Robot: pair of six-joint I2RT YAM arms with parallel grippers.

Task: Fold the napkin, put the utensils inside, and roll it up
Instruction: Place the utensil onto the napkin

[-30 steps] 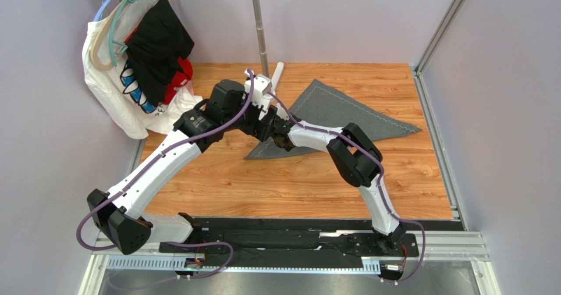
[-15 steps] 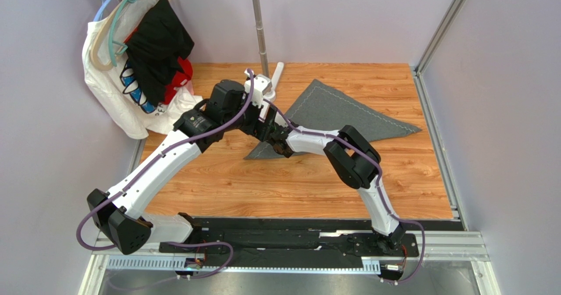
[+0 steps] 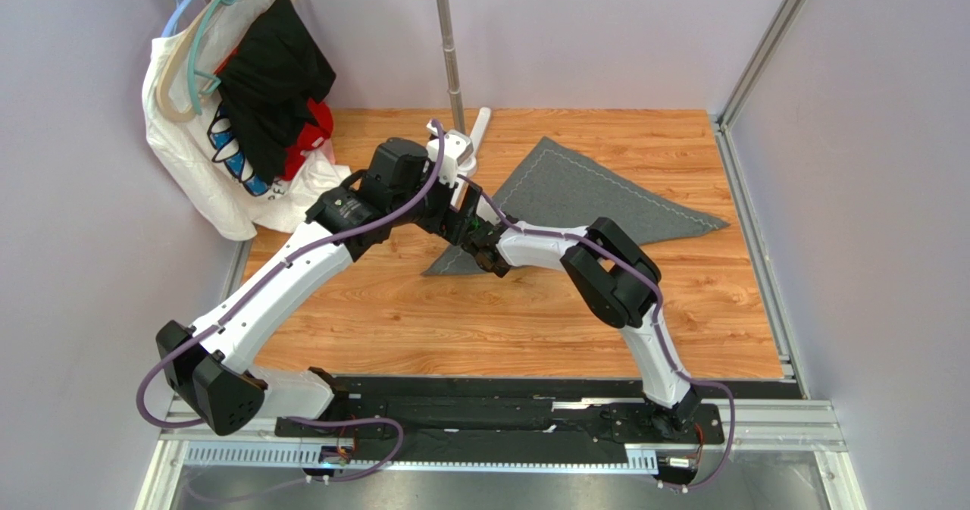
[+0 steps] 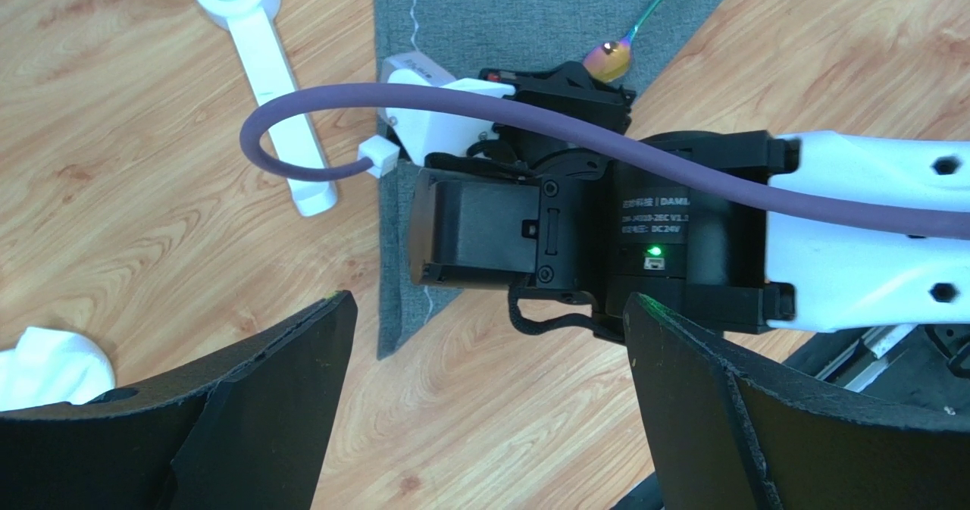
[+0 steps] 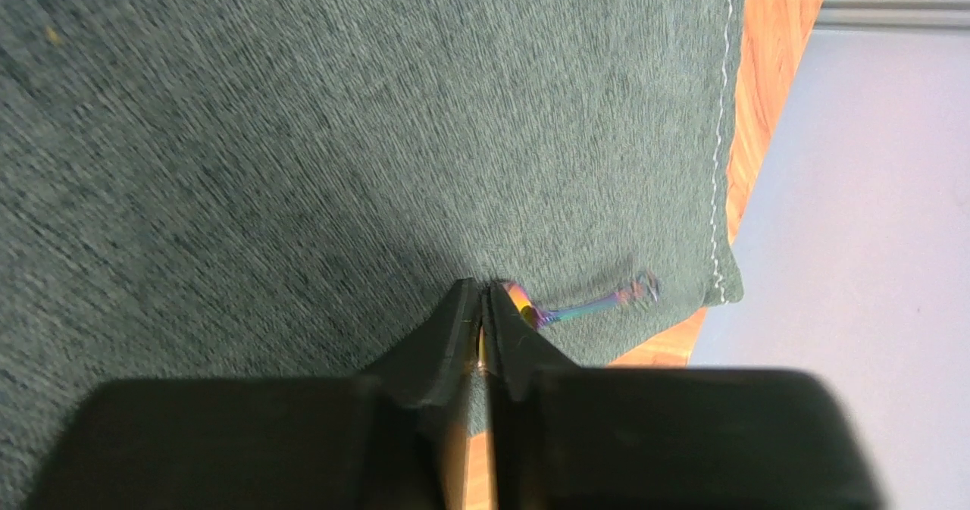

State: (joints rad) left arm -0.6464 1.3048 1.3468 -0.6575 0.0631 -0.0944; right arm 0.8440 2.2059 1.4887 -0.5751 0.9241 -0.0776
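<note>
Over the napkin [image 5: 342,135], right tool [image 5: 481,290] nearly closed on iridescent spoon [image 4: 611,59], left tool [image 4: 490,305] spread wide

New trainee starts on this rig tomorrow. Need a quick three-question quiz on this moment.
1. True or false: the left gripper is shut on the napkin.
2. What does the right gripper pinch? A) a hanger B) the spoon C) a cable
3. Fill in: seen from above, the napkin's outline is a ____.

Key: 1 false, it is open and holds nothing; 2 B; 3 triangle.
</note>
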